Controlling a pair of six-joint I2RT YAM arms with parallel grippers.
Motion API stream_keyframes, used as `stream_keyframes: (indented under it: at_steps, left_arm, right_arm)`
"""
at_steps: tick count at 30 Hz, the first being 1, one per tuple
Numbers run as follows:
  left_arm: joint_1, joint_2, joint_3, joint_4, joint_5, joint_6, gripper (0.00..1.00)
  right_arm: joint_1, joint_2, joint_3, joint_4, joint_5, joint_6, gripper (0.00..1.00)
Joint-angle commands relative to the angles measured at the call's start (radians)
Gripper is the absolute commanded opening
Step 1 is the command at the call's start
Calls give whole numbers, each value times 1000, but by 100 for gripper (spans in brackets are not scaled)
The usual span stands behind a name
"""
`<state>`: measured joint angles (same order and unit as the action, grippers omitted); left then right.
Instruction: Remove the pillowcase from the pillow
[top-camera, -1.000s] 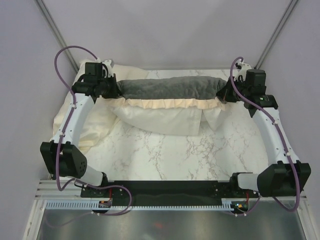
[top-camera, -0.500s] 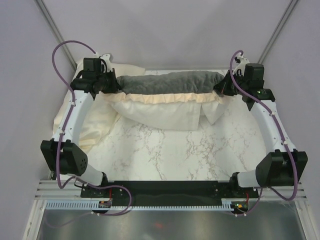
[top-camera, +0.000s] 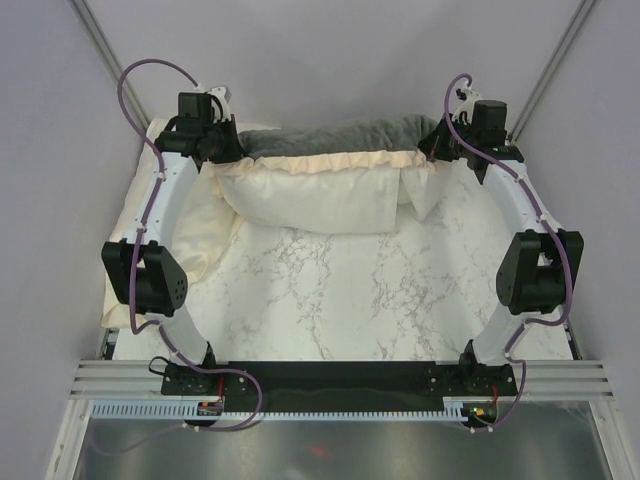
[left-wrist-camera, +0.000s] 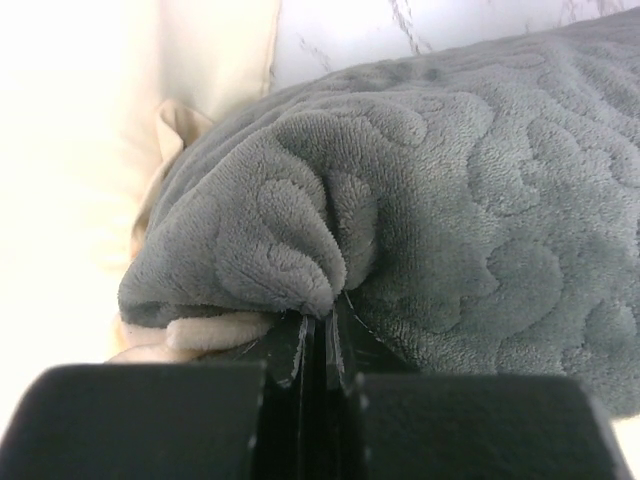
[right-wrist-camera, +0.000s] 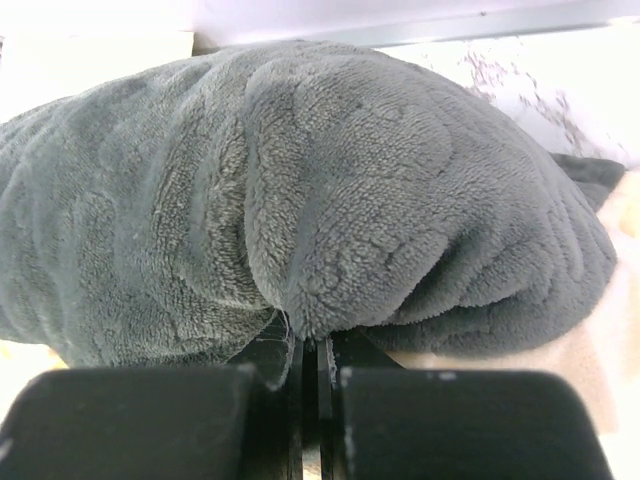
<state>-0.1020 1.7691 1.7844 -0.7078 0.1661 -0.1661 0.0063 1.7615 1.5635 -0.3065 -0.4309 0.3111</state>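
Observation:
The pillowcase (top-camera: 335, 138) is stretched between my two grippers at the far edge of the table, dark grey face up, with its cream frill (top-camera: 320, 161) along the near side. A plump off-white bulk (top-camera: 310, 200) hangs below the frill onto the table. It looks like the pillow, but I cannot tell whether it is bare or under the case's whitish face. My left gripper (top-camera: 232, 150) is shut on the left end of the pillowcase (left-wrist-camera: 450, 200); its jaws (left-wrist-camera: 322, 325) pinch a grey fold. My right gripper (top-camera: 432, 146) is shut on the right end (right-wrist-camera: 300, 180); its jaws (right-wrist-camera: 318, 345) pinch grey pile.
A flat pale-yellow cloth (top-camera: 185, 235) lies along the left side of the marble table (top-camera: 340, 300), under the left arm. A small white flap (top-camera: 422, 195) hangs at the right end. The grey walls stand close behind both grippers.
Both grippers have carried the pillowcase farther back, with the arms stretching out. The off-white bulk has been drawn back with it.

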Motion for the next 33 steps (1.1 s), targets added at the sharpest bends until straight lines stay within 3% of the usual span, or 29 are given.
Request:
stream_keyframes:
  at_steps: [1, 6, 7, 8, 9, 11, 12, 14, 15, 18, 21, 26, 27, 33]
  left_arm:
    - [-8, 59, 50, 16, -19, -26, 2]
    - [-15, 21, 59, 30, -4, 2, 2]
    - [-16, 3, 59, 31, 3, 4, 8]
    - [-16, -37, 56, 36, 6, 5, 17]
    - [-16, -68, 41, 42, 38, 13, 36]
    - [-24, -175, 11, 85, 73, 31, 55]
    - [-34, -218, -38, 112, 78, 52, 70]
    - [-102, -352, -91, 178, 62, 110, 82]
    - [-138, -391, -139, 195, 58, 144, 84]
    - [-411, -514, -241, 245, -34, 332, 90]
    - [-566, -583, -356, 277, -71, 443, 92]
    - [-680, -672, -512, 332, -158, 533, 96]
    - [-695, -677, -549, 343, -227, 560, 96]
    - [-708, -685, -698, 593, -465, 669, 97]
  right_arm:
    - [23, 90, 3, -40, -69, 19, 0]
    - [57, -8, -71, -26, -62, 32, 0]
    - [75, -61, -97, -23, -58, 36, 0]
    - [86, -88, -108, -20, -52, 57, 0]
    - [98, -143, -127, -17, -31, 68, 0]
    - [133, -192, -138, -13, -11, 97, 0]
    - [144, -209, -134, -13, -3, 106, 0]
    - [165, -243, -114, -13, 9, 137, 0]
    - [172, -247, -103, -16, 8, 143, 0]
    - [187, -249, -42, -34, 9, 161, 0]
    - [205, -258, -16, -37, 11, 184, 0]
    - [215, -272, 23, -55, 11, 201, 0]
    - [216, -280, 32, -59, 9, 204, 0]
    - [231, -329, 38, -65, -15, 212, 0]
